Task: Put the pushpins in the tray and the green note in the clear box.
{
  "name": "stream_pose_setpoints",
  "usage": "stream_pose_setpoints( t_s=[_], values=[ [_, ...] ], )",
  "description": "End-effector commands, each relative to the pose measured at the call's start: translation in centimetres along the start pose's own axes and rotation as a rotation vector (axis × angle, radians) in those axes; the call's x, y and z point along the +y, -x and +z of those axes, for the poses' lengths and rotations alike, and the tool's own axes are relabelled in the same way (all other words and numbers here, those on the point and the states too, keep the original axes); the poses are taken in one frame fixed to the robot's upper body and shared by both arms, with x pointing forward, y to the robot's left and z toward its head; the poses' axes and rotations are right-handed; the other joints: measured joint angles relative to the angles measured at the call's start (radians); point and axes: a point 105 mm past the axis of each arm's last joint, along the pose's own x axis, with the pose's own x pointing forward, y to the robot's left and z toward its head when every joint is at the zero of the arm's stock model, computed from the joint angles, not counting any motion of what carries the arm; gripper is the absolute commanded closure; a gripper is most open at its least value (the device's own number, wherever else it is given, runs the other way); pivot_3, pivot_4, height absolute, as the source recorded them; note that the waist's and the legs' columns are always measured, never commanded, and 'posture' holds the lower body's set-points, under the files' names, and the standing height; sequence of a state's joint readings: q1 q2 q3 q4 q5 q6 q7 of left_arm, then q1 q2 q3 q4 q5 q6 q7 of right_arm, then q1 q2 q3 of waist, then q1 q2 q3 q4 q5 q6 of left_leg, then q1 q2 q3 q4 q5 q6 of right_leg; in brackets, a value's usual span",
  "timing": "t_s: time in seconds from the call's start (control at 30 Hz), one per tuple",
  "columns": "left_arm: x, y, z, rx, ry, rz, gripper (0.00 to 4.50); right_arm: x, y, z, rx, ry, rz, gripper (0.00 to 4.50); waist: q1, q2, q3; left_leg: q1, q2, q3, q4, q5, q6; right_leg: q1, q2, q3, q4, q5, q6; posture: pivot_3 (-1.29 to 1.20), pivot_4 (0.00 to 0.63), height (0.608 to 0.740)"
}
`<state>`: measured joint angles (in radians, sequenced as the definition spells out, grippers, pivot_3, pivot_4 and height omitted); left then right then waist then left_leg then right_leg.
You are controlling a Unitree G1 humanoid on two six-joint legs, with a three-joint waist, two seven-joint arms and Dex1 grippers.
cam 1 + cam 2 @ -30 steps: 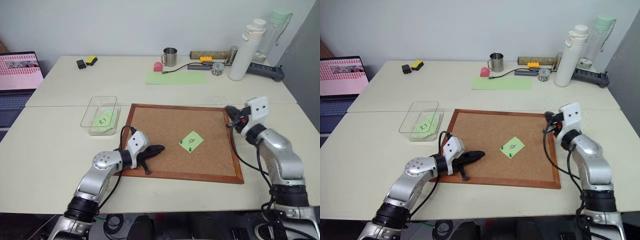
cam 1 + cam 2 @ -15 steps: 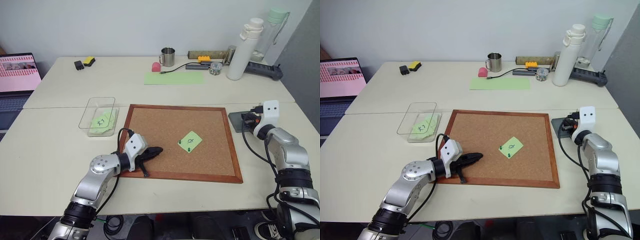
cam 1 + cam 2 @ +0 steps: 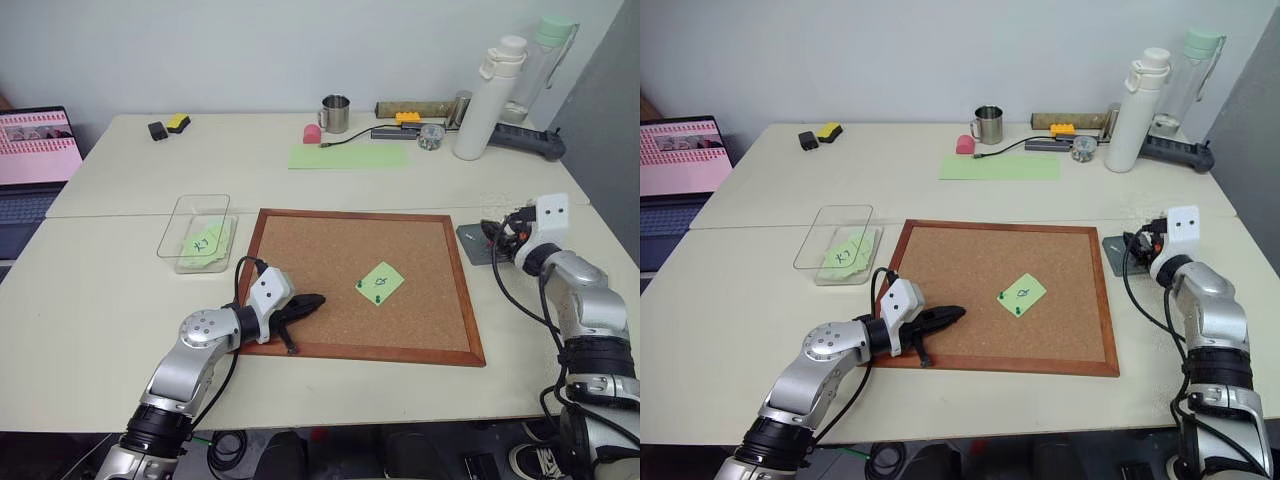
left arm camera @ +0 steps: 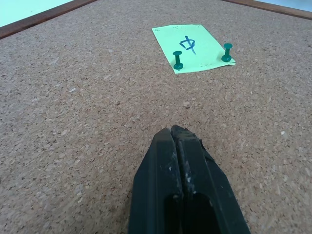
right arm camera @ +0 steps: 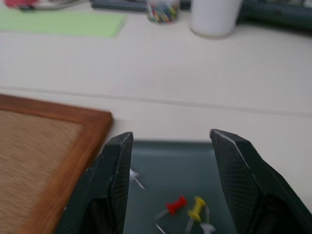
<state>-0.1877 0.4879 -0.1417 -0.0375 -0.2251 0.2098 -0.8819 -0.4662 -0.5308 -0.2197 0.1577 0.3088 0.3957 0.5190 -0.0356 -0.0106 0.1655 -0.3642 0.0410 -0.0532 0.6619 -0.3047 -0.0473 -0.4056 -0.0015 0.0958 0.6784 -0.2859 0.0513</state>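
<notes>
The green note (image 3: pixel 381 283) lies on the corkboard, held by two dark green pushpins (image 4: pixel 178 59) (image 4: pixel 226 52) at its lower edge. My left gripper (image 4: pixel 175 131) is shut and empty, resting low over the cork near the board's front left, pointing toward the note. The dark-grey tray (image 3: pixel 472 244) sits just right of the board. My right gripper (image 5: pixel 170 135) hovers open above the tray, nothing between its fingers. In the tray lie a red pushpin (image 5: pixel 174 204) and a yellow pushpin (image 5: pixel 196 207). The clear box (image 3: pixel 172 225) stands left of the board with a green slip inside.
The wood-framed corkboard (image 3: pixel 330 245) fills the table's middle. At the back are a long pale-green sheet (image 3: pixel 348 156), a steel mug (image 3: pixel 336 113), a white bottle (image 3: pixel 480 98), a pin jar (image 3: pixel 432 136) and a power strip (image 3: pixel 527 143). A laptop (image 3: pixel 35 150) stands far left.
My right gripper has moved right, from the corkboard's right edge to above the tray, which it hid a second ago. The left gripper has stayed put. The camera shifted slightly.
</notes>
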Motion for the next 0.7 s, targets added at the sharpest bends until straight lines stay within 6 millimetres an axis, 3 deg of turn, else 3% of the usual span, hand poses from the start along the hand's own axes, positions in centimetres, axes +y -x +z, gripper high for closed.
stream_pose_setpoints(
  t_s=[0.03,0.07,0.23,0.43,0.7],
  values=[
    [-0.2,0.4,-1.9,0.073,0.039,-0.006,4.50,6.2,1.5,2.6,-0.094,0.041,0.276,1.87,0.001,0.000,0.000,0.000,0.000,0.000,0.000,0.000,0.000,0.000,0.000,0.000,0.000,0.000,0.000,0.00,0.150,0.740],
    [-0.2,0.4,-1.9,0.074,0.039,-0.008,4.50,8.1,1.9,2.3,-0.088,0.037,0.337,1.87,0.001,0.000,0.000,0.000,0.000,0.000,0.000,0.000,0.000,0.000,0.000,0.000,0.000,0.000,0.000,0.00,0.150,0.740],
    [-0.1,0.2,-1.9,0.076,0.038,-0.013,4.50,13.6,3.6,-0.4,-0.018,0.042,0.489,1.87,0.002,0.000,0.000,0.000,0.000,-0.001,0.000,0.000,0.000,0.000,0.000,-0.001,0.000,0.000,0.000,0.00,0.150,0.740],
    [0.0,0.2,-1.8,0.077,0.035,-0.014,4.50,16.5,4.3,-2.7,0.049,0.031,0.567,1.87,0.002,0.000,0.000,0.000,0.000,-0.001,0.000,0.000,0.000,0.000,0.000,-0.001,0.000,0.000,0.000,0.00,0.150,0.740],
    [0.0,0.1,-1.6,0.078,0.030,-0.016,4.50,18.1,3.4,-5.2,0.114,0.078,0.580,1.87,0.002,0.000,0.000,0.000,0.000,-0.001,0.000,0.000,0.000,0.000,0.000,-0.001,0.000,0.000,0.000,0.00,0.150,0.740]
  ],
)
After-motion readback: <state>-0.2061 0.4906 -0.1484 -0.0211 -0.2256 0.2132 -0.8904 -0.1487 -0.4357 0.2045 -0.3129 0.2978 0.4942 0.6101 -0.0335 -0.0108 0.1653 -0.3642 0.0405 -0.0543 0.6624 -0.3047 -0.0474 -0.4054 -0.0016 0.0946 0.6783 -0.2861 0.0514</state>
